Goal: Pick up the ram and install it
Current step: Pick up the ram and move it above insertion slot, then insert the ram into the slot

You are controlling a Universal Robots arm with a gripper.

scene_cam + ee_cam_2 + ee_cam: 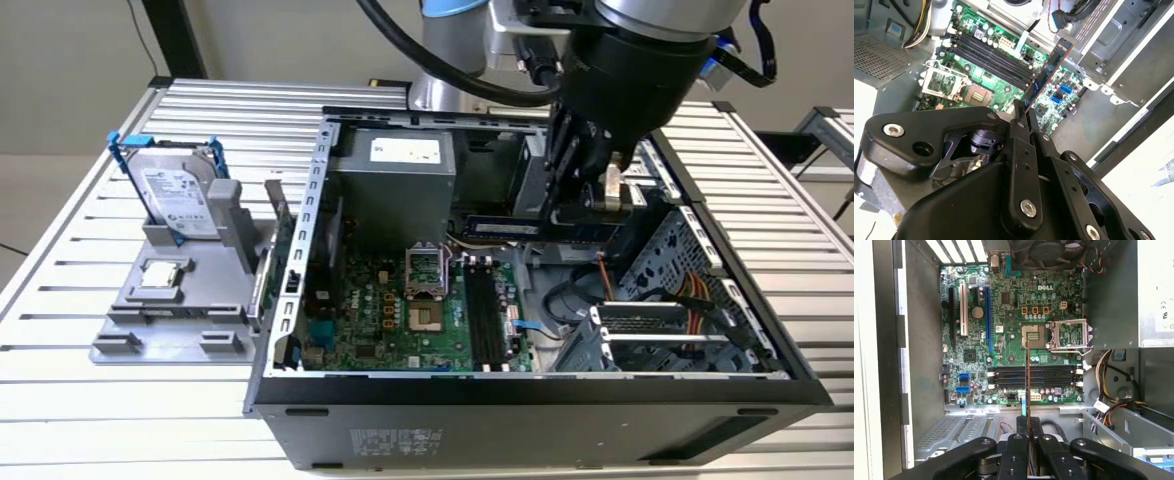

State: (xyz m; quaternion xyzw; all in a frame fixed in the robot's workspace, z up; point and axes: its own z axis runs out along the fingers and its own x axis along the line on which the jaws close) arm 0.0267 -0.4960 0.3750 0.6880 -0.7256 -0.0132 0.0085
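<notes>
Black jointed fingers [1021, 150] of the gripper [1022, 114] are seen nearest in the second wrist view. They are closed together on the middle of the ram [1050, 67], which is pinched between their tips. The dark blue stick is held out beyond the fingertips, clear of the green motherboard [999, 95], and is not yet seated. Beyond it, four long black memory slots [989, 56] are laid side by side, with the open CPU socket [943, 82] just beside them.

In the first wrist view the ram [1027, 385] is presented edge-on as a thin line rising from the gripper [1028, 421]. It is seen crossing the memory slots [1034, 375] and reaching toward the CPU socket [1032, 335].

In the exterior view the black front wall of the open computer case [534, 420] is found at the lower edge of the frame, with the motherboard [387, 310] behind it. Higher, right of centre, the gripper [597, 212] is hung inside the case with the ram [514, 228] held level above the board. A grey power supply [394, 190] is placed farther back. At the exterior view's left, a grey tray [120, 345] is set on the slatted metal table [80, 400], with a square silver chip [163, 275] lying on it and a blue-framed hard drive [174, 190] standing behind.
</notes>
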